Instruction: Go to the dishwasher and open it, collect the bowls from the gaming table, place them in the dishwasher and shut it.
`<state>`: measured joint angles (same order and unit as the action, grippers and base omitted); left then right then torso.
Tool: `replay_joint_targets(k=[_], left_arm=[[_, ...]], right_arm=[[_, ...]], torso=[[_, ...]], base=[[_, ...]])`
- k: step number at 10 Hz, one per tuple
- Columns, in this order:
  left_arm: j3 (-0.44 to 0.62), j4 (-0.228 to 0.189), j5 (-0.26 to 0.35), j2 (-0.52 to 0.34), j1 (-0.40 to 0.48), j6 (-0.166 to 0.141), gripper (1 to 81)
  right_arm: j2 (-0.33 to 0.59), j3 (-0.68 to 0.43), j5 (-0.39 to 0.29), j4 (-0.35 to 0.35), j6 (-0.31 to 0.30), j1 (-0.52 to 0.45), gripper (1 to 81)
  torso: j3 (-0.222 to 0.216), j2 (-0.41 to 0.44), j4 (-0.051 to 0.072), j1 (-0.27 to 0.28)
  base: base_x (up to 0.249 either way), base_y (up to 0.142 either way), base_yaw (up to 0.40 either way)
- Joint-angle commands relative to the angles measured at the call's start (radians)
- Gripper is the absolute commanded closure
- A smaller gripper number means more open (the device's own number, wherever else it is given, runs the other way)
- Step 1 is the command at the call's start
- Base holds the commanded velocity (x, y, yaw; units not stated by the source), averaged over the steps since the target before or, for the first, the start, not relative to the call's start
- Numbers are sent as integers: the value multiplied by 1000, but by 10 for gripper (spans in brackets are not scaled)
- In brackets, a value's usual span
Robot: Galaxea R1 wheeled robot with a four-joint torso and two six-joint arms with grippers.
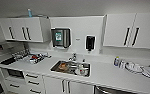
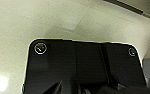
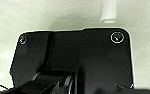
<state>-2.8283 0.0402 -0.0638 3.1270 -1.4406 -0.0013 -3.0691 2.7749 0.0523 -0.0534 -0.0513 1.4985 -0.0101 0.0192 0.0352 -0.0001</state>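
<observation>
We faced a kitchenette: a long white bench with a smooth, matte top, a rectangular steel sink set into it and cluttered with dishes, and a chrome tap behind. White flat-fronted wall cabinets with dark bar handles hung above, with a dark dispenser on the white splashback between them. Low at the frame's edge, under the bench and right of the white cabinet doors, a curved grey metallic top showed, which we took to be the dishwasher. We judged the first step to be in hand: reaching the dishwasher, its door not yet opened. The next move called for lining up in front of that grey front so an arm could reach its handle. Both wrist views looked down on pale speckled floor; we could not tell how far open either hand was, or whether it held anything.
</observation>
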Motion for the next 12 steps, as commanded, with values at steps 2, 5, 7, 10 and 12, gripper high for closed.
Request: replay_joint_targets(k=[2,5,7,10,12], left_arm=[[1,0,47,6,67,1,10],[1,1,47,6,67,1,10],[1,4,47,6,67,0,10],[1,1,47,7,67,1,10],[1,0,47,6,67,1,10]], right_arm=[[-2,-5,-48,-6,5,-65,10],[-1,-5,-48,-6,5,-66,10],[-1,-5,-46,-6,5,-66,10],[-1,-5,-46,-6,5,-65,10],[1,3,-48,-5,-1,-66,10]], torso=[[0,0,0,0],[0,0,0,0],[0,0,0,0],[0,0,0,0],[0,0,0,0]], base=[[0,0,-357],[0,0,-374],[0,-102,-190],[0,0,0],[0,0,0]])
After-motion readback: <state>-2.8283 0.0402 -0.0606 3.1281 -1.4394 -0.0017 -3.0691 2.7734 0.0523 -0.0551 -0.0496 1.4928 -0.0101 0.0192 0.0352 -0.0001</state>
